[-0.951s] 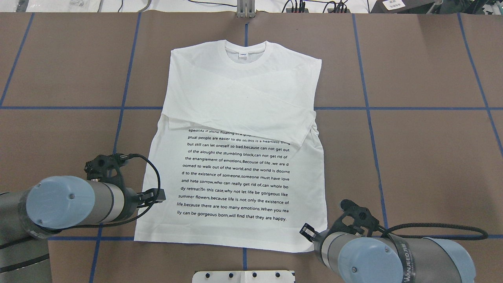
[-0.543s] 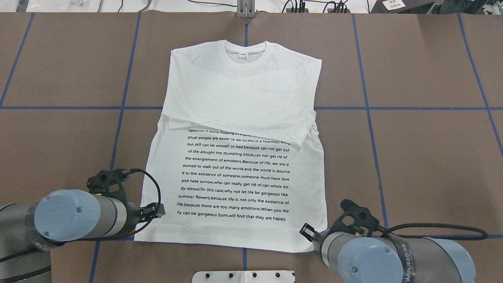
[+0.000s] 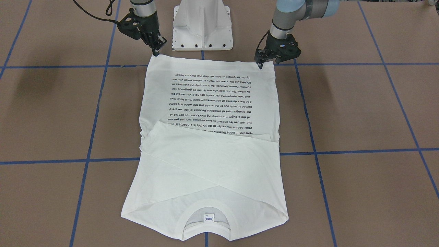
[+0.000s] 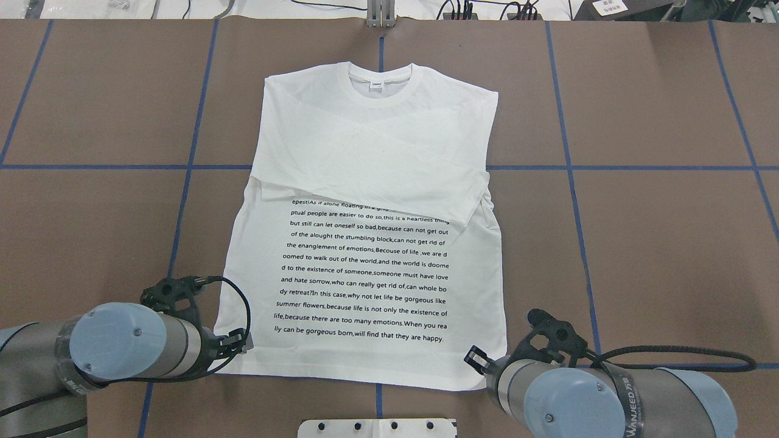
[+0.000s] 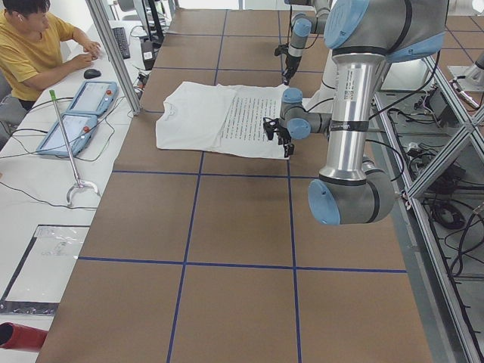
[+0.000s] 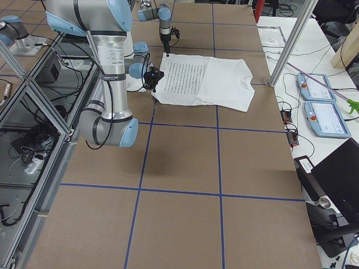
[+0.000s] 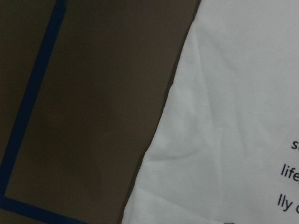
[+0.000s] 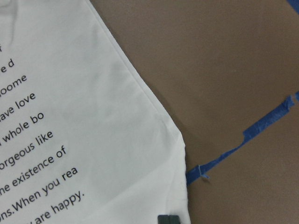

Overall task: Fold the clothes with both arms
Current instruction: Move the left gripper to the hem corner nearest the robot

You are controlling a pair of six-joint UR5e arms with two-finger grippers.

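My wrist cams hug the hem corners of the shirt (image 7: 224,93); overhead and front cams face each other, sharing it whole.

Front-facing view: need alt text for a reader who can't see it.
A white T-shirt lies flat on a brown table, sleeves folded across the chest, collar nearest the camera. The left gripper and right gripper are at its two far hem corners.

T-shirt (image 4: 371,140) matt cloth; table (image 4: 657,243) under it matt, paper-like; pedestal base (image 3: 203,24) nr its hem smooth painted metal
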